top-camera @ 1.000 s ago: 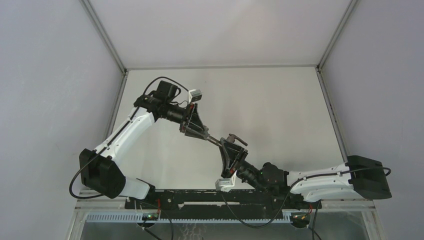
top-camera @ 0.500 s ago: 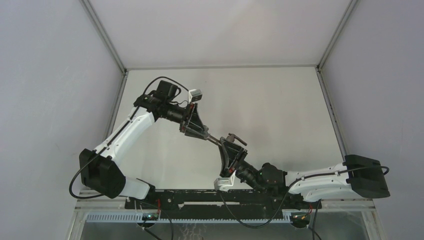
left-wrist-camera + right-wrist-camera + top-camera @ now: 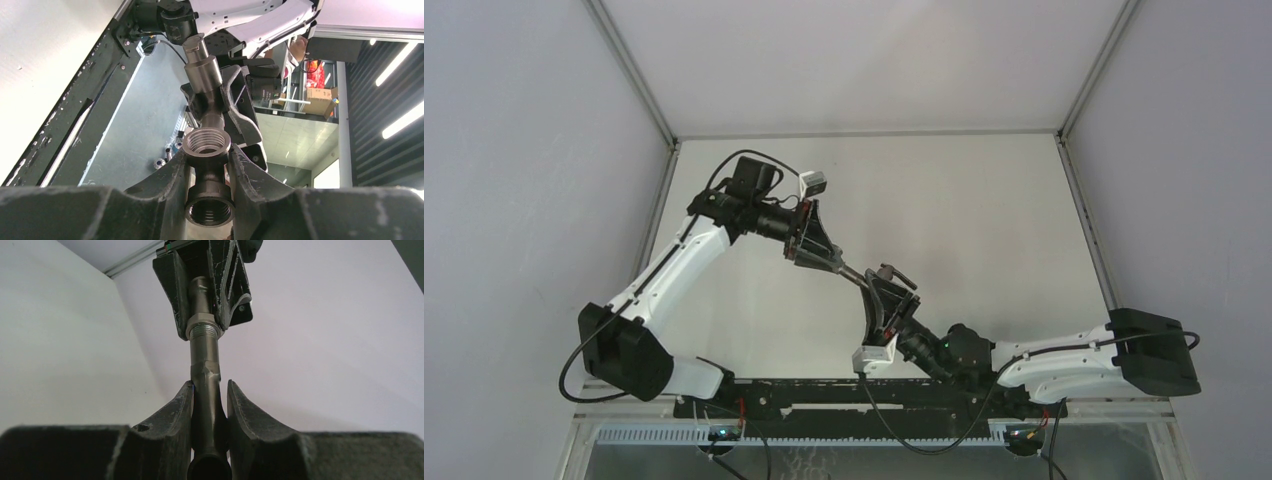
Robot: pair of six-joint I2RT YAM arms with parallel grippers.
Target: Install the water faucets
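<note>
Right wrist view: right gripper (image 3: 209, 388) clamps the stem (image 3: 205, 357), left gripper (image 3: 202, 324) pinches the stubby fitting (image 3: 203, 332). Both parts look rigid, heavy and slick, so grip the bodies, never the threads.

White-shelled arms (image 3: 674, 270), black joints (image 3: 629, 355), looping black cables (image 3: 562, 375), rough black tool fingers (image 3: 162, 425).

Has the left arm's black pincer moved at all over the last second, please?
Yes, slightly: the left pincer edged away from the black base rail, toward the far wall.

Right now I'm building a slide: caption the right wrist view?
Right gripper clamps a dull grey metal faucet stem, its tip meeting the threaded grey fitting held by the left gripper.
</note>
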